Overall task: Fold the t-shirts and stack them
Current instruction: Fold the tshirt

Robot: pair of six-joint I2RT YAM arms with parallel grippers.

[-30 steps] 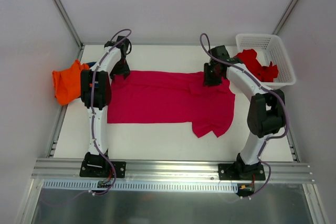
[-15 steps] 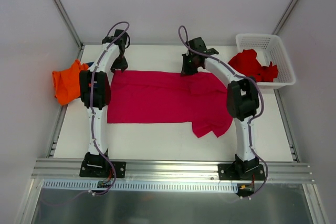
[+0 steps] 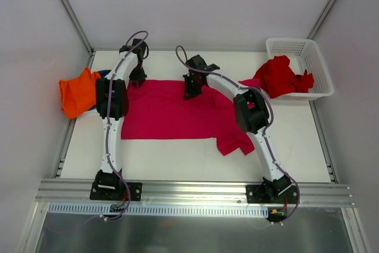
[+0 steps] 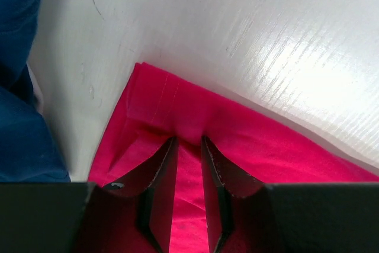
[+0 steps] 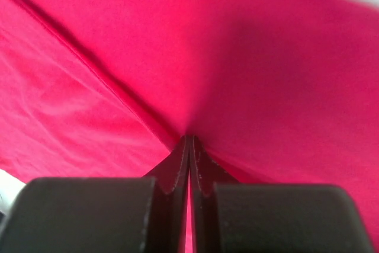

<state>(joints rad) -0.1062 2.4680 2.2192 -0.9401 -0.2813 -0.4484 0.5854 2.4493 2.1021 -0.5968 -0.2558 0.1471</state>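
Cloth from the pink t-shirt (image 3: 177,114) sits at both claws. The shirt lies flat on the bench (image 3: 177,158), and its long side runs from left to right. The left claw (image 4: 188,140) is at the far left corner. It is narrow, with a little ridge of cloth between its tips, but I cannot tell if it grips yet. The right claw (image 5: 188,137) is pinched tight on a crease just inside the far edge, near the middle. Most of the rest of the shirt lies on the near side of both claws, so I think the far edge must come toward the near edge.
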